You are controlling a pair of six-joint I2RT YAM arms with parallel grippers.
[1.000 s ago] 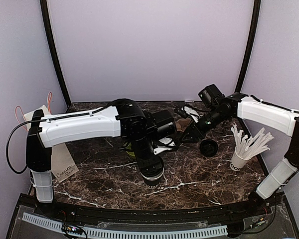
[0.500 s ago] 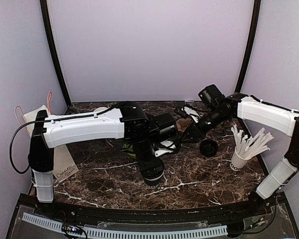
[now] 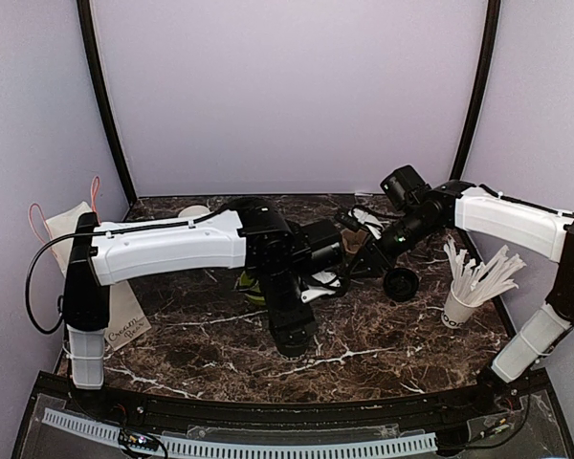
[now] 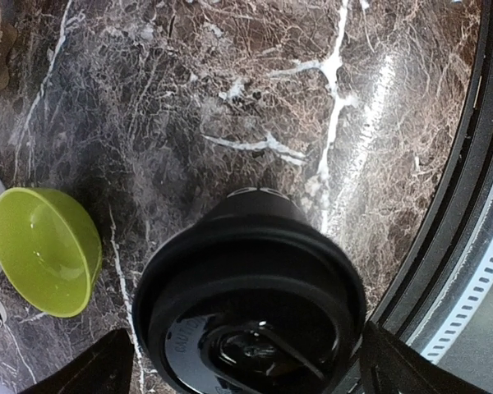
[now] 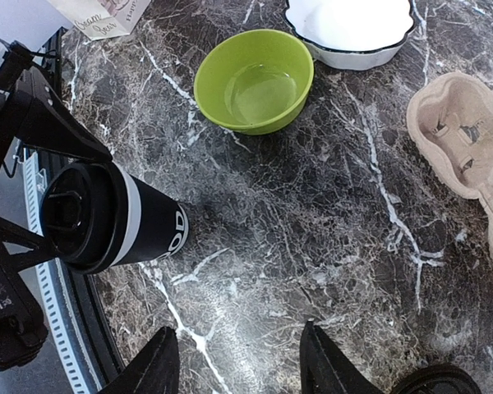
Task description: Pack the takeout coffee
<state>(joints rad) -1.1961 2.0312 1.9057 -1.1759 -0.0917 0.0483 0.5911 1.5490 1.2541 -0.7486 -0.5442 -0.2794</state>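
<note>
Since a second ago the left arm's white upper link has shifted to the right, uncovering a white rounded object (image 3: 193, 210) at the far edge of the dark brown marble table (image 3: 201, 356); the lidded cup has hardly moved.

That small black paper cup with a black plastic lid (image 5: 119, 220) is near the middle of the table, toward its near edge. The left tool (image 4: 248, 367) is open around it, a finger on each side of the lid rim. I cannot tell whether its base touches the table.

A glossy lime-green bowl (image 5: 255, 80) sits just beyond the cup, and in the top view the left forearm hides most of it. Beside the bowl is a white scalloped dish with a dark rim (image 5: 353, 25), and to the right a tan moulded-pulp cup carrier (image 5: 464, 135).

The right tool (image 5: 238, 361) hangs over bare marble between cup and carrier, its fingers half open and holding nothing. A round black piece (image 3: 400, 283) lies near it.

A white paper cup (image 3: 457, 310) at the right holds a bunch of white sticks. A white paper bag with a handwritten label (image 3: 124, 327) stands at the left edge.
</note>
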